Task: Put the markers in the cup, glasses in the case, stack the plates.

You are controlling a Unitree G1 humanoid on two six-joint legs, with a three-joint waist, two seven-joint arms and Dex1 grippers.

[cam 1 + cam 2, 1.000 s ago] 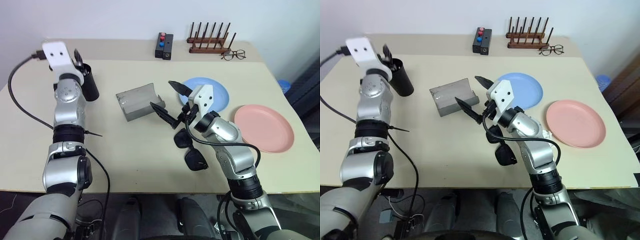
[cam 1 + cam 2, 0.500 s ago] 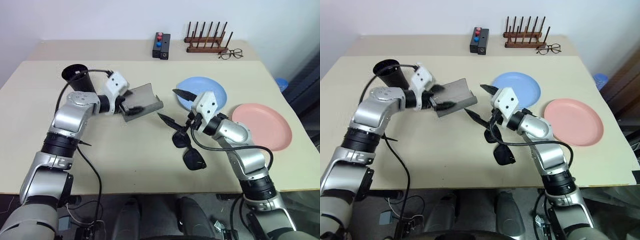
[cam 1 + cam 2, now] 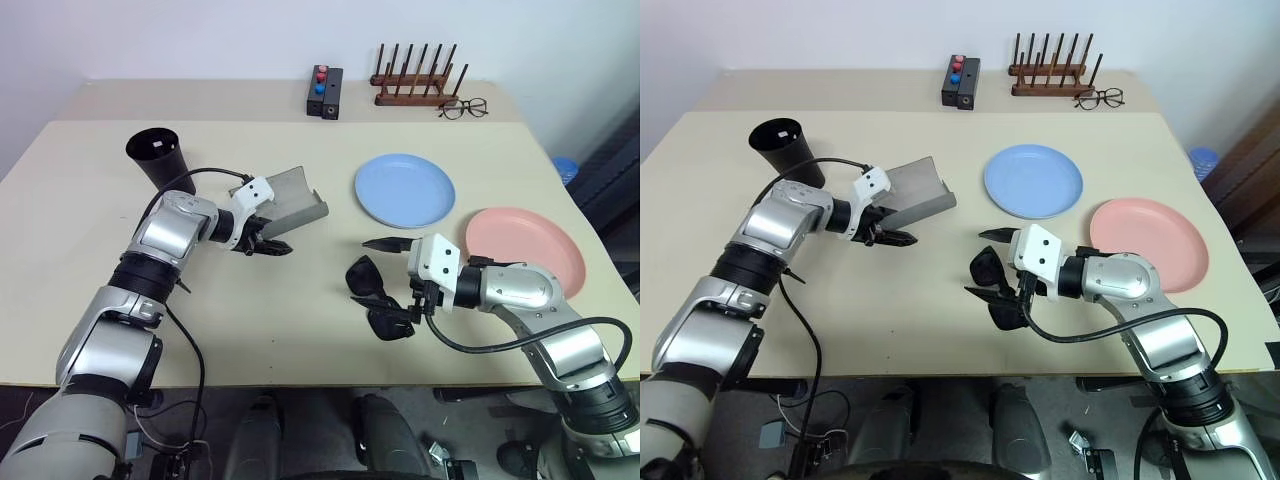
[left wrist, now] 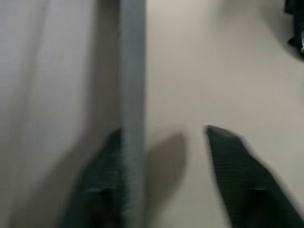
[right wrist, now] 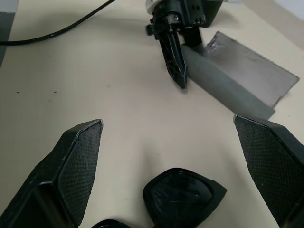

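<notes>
Chunky black sunglasses (image 3: 378,296) lie between the spread right hand (image 3: 393,277); an off-centre pinch could flip them; left hand (image 3: 273,246) half open beside the grey trough-shaped case (image 3: 290,195).

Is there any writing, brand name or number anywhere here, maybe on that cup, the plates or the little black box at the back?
None can be read.
The black cup, the blue plate, the pink plate and the grey case are plain.
The small black box bears red and blue knobs, no legible label.
</notes>
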